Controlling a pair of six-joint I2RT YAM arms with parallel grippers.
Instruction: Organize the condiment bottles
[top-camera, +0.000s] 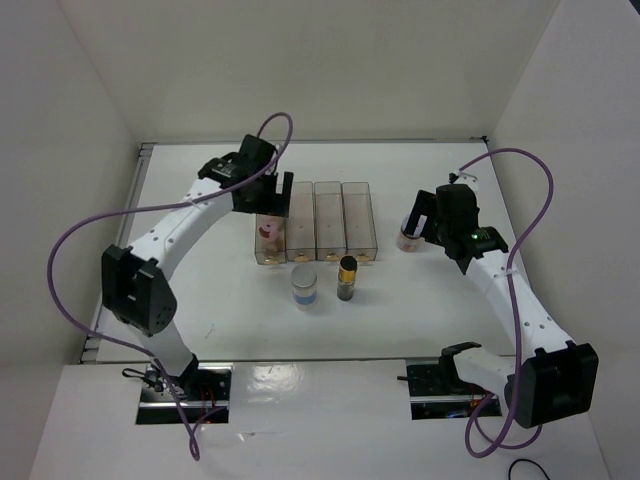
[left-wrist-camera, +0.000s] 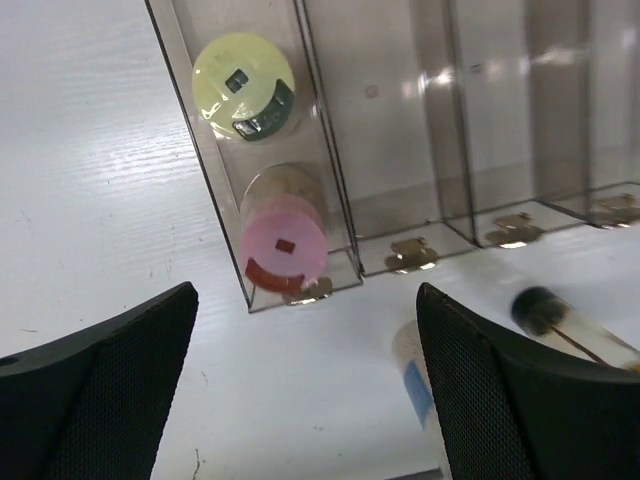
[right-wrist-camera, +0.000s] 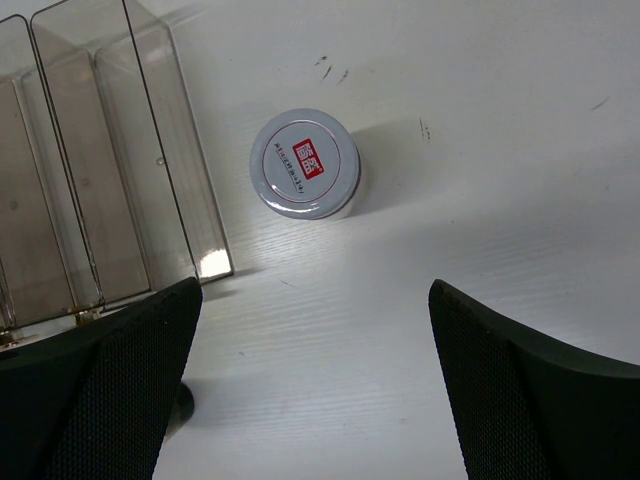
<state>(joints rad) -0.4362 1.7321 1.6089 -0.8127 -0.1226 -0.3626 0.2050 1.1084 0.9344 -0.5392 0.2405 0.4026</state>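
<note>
The leftmost clear bin (left-wrist-camera: 200, 160) holds two condiment bottles: one with a yellow-green cap (left-wrist-camera: 243, 83) further in and a pink-capped one (left-wrist-camera: 285, 243) (top-camera: 270, 235) at its near end. My left gripper (left-wrist-camera: 305, 310) (top-camera: 277, 200) hovers above this bin, open and holding nothing. In front of the bins stand a clear bottle with a blue label (top-camera: 305, 285) (left-wrist-camera: 415, 375) and a dark bottle with a gold cap (top-camera: 347, 277). A white bottle with a grey lid (right-wrist-camera: 305, 163) (top-camera: 408, 238) stands right of the bins. My right gripper (right-wrist-camera: 315, 290) (top-camera: 414, 226) is open just above and beside it.
Four clear rectangular bins (top-camera: 328, 215) stand side by side at mid-table; the three on the right (right-wrist-camera: 130, 150) hold nothing that I can see. White walls close the table on the left, right and back. Purple cables loop off both arms.
</note>
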